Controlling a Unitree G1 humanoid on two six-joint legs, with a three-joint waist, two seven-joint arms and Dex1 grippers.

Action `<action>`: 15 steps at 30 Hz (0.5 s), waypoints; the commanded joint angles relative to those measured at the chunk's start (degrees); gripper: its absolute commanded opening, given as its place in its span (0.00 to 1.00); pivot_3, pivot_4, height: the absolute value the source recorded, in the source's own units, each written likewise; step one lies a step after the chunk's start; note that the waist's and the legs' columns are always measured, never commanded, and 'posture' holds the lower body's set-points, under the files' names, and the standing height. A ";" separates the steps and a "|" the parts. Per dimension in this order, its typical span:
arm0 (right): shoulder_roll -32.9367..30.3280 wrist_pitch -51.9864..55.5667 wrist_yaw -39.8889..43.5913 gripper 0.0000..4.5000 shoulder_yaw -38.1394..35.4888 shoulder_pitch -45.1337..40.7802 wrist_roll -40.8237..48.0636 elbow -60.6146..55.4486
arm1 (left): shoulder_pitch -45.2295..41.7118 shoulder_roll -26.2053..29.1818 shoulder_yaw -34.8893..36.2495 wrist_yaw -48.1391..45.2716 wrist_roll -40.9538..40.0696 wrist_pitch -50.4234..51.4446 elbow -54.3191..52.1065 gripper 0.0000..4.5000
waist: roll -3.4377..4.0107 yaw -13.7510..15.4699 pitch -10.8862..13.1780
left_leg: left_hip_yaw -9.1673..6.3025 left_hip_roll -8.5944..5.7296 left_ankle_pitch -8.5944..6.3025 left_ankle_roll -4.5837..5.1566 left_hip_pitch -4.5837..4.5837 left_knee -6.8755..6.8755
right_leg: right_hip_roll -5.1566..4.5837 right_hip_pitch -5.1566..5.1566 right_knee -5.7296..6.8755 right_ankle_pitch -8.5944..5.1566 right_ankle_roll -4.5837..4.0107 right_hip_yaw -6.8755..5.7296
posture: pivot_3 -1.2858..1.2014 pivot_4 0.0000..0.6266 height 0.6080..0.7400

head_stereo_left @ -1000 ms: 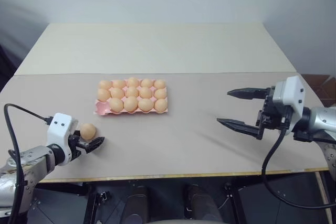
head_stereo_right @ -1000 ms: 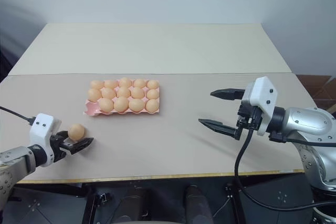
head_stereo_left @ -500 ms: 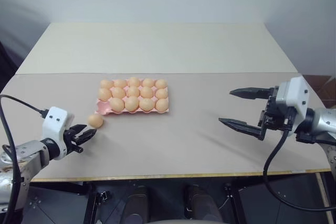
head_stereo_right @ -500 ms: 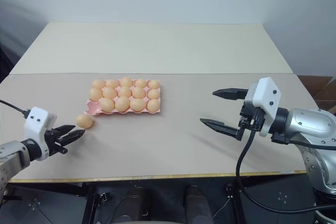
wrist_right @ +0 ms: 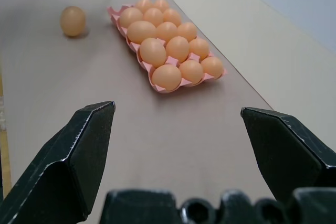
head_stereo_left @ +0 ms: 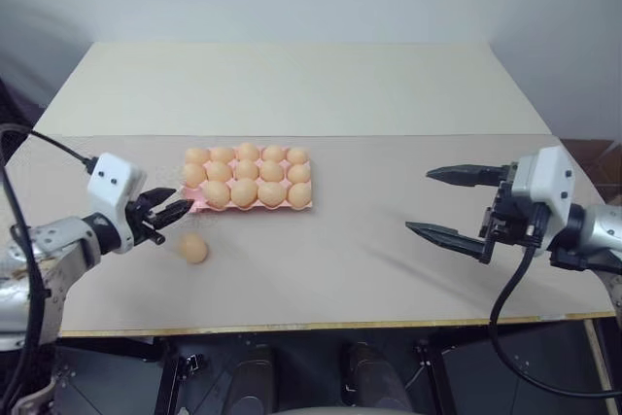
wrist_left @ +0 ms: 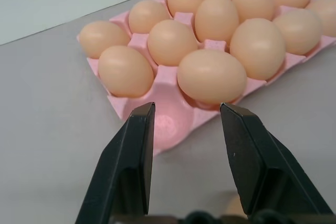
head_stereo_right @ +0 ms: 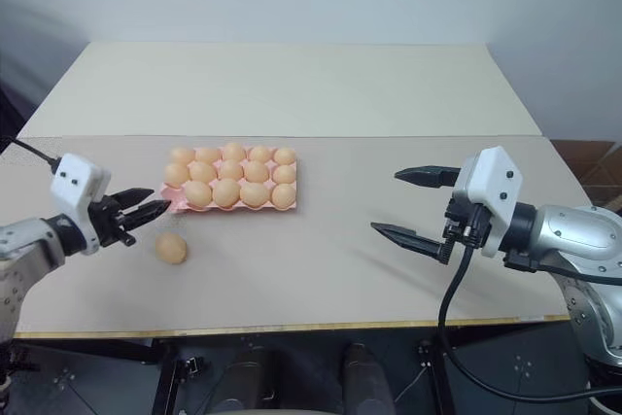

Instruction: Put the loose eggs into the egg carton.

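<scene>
The pink egg carton (head_stereo_left: 189, 203) lies mid-table, every cup filled with eggs (head_stereo_left: 245, 172) except the front-left corner cup (wrist_left: 168, 124). One loose egg (head_stereo_left: 194, 248) rests on the table in front of that corner, also seen as the loose egg (wrist_right: 72, 20). My left gripper (head_stereo_left: 185, 213) hovers above the table between this egg and the empty cup, pointing at the carton. Its fingers (wrist_left: 131, 156) stand narrowly open with nothing between them. My right gripper (head_stereo_left: 418, 201) hangs wide open and empty over the right side of the table, far from the carton.
The table (head_stereo_left: 340, 269) is a grey board in front and a cream board (head_stereo_left: 292, 85) behind. Its front edge (head_stereo_left: 321, 324) runs close below both arms. A black cable (head_stereo_left: 505, 298) loops under the right wrist.
The left gripper narrowed, rose and moved toward the carton's empty corner. The egg that sat between its fingers slipped out and now lies on the table below it. The right arm stayed still.
</scene>
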 commanded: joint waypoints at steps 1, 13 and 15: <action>-0.74 0.08 -0.68 1.00 -3.22 0.53 1.55 -2.25 | -0.17 0.86 -0.45 0.63 2.11 -1.32 0.78 0.47 | 0.00 -0.11 0.00 | 0.00 0.00 0.00 0.00 0.00 -0.02 | 0.00 -0.01 -0.01 0.04 0.06 0.00 | 0.52 0.24 1.00; -0.74 0.21 -1.17 1.00 -3.74 1.22 1.72 -2.66 | -1.07 0.66 0.43 2.86 3.44 0.10 1.67 0.87 | 0.00 0.15 0.00 | -0.01 0.01 -0.01 0.01 0.01 0.02 | -0.02 0.01 0.00 -0.07 -0.11 -0.03 | 0.52 0.24 1.00; -0.80 0.16 -1.05 1.00 -3.61 0.97 1.71 -2.32 | -0.57 0.44 1.51 2.40 3.04 -1.52 0.33 0.99 | 0.00 0.13 0.00 | -0.02 0.01 -0.01 0.01 0.00 0.01 | -0.01 0.00 0.00 -0.05 -0.08 -0.03 | 0.52 0.24 1.00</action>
